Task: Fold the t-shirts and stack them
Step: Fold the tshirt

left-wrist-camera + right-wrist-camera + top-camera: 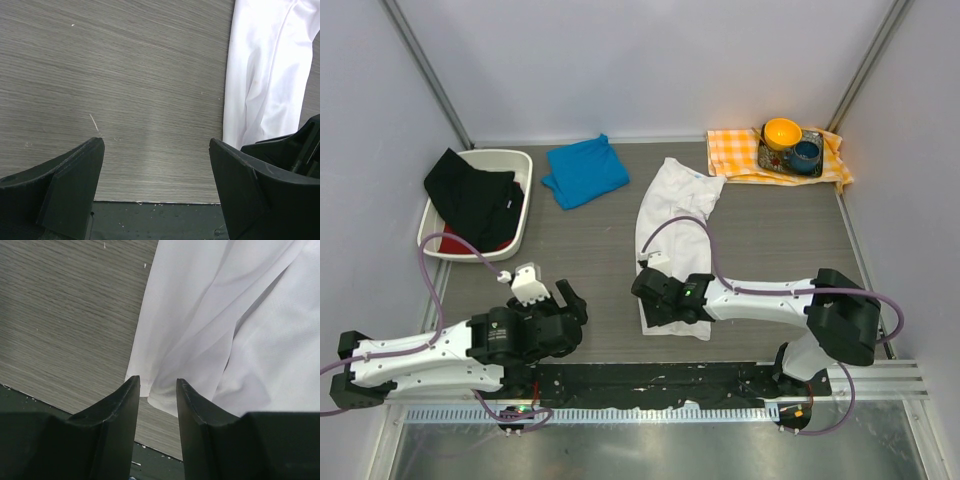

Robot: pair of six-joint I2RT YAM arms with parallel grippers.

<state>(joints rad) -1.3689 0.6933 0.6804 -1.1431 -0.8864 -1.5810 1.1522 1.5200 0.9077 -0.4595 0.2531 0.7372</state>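
A: Where was the white tee (675,225)?
B: On the table (770,250), centre-right, rumpled into a long strip. Long axis ran near-to-far, far end leaning a bit right. The blue tee (585,172) sat folded at the far side, left of the white one's top end, apart from it, near the white bin (500,153).
A: Claws?
B: R gripper (157,382) was at the strip's near-left corner. Wrist view showed the hem corner betw. its tips. Jaws narrow, a gap visible. Couldn't tell if the cloth was pinched or only straddled.
A: L side?
B: L gripper (156,142) spread wide, nothing in it, over bare table. White tee lay to its right, not touching.
A: Which arm for the next fold?
B: Judgement only: R arm was nearer, sitting on the near end. The shirt stretched straight away from that claw, so a fold would prob. carry the near hem up along the long axis toward the far end. L would have to reach right to take the other near corner.
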